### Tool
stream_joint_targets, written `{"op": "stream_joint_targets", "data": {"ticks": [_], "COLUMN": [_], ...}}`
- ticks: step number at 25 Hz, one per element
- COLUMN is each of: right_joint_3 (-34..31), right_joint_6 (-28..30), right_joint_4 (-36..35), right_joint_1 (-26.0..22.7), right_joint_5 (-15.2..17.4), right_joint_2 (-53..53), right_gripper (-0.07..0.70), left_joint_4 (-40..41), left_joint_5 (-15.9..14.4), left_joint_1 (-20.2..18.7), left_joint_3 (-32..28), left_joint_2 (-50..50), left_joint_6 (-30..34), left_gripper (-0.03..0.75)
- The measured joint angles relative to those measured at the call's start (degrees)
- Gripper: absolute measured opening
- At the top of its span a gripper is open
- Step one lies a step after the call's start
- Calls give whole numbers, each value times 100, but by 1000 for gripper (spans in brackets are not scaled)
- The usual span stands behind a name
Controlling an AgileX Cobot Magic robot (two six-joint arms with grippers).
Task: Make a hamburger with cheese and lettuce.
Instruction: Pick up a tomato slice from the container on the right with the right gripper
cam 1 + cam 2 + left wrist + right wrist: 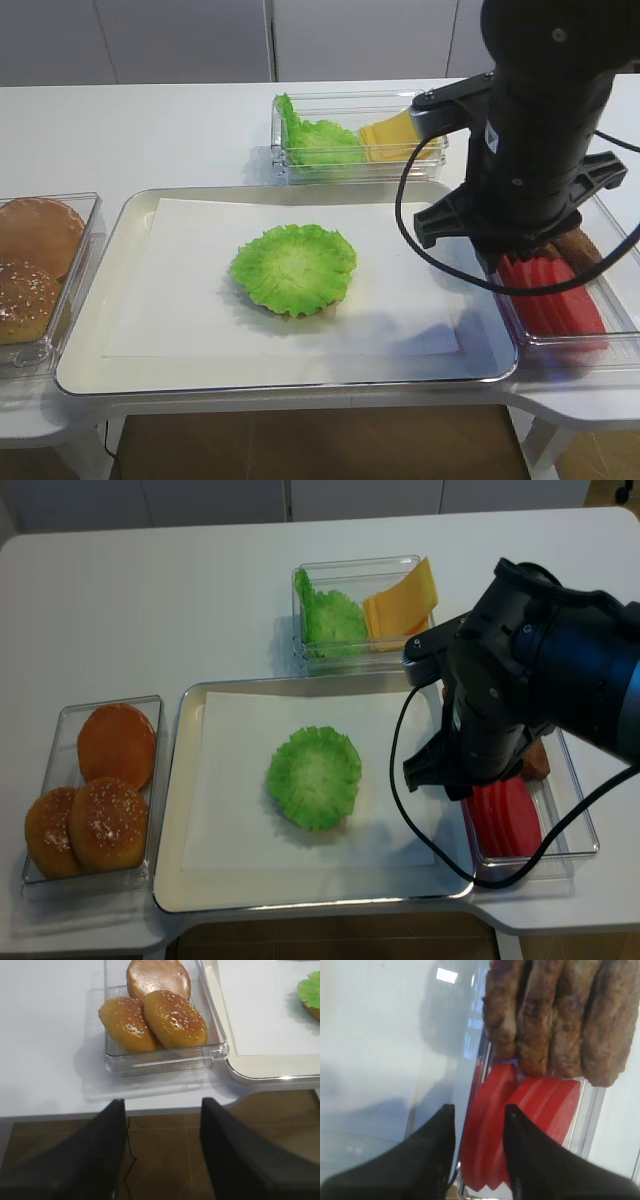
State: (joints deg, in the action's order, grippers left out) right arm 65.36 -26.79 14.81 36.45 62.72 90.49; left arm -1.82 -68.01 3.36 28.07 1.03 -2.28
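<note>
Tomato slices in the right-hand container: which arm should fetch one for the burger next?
Right. Its end effector already straddles a tomato slice, fingers either side. The left end effector sits off the table's edge by the bun container, far from the tomatoes.

A robotics test bench staged as a kitchen: a plain white table (150, 590) fills the frame, carrying a paper-lined metal tray (190, 880) at centre and clear plastic bins (40, 875) of glossy replica burger ingredients at left, top and right, before blank white cabinet doors (180, 40).
</note>
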Motion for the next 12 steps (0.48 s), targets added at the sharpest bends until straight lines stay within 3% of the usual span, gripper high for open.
{"op": "stream_joint_targets", "data": {"ticks": [12], "right_joint_3": [0], "right_joint_6": [0], "right_joint_4": [34], "right_joint_1": [0], "right_joint_5": [-58], "right_joint_2": [0], "right_gripper": [251], "left_joint_4": [0], "left_joint_5": [0], "left_joint_1": [0], "left_joint_3": [0], "left_joint_2": [0], "left_joint_6": [0], "left_gripper": [358]}}
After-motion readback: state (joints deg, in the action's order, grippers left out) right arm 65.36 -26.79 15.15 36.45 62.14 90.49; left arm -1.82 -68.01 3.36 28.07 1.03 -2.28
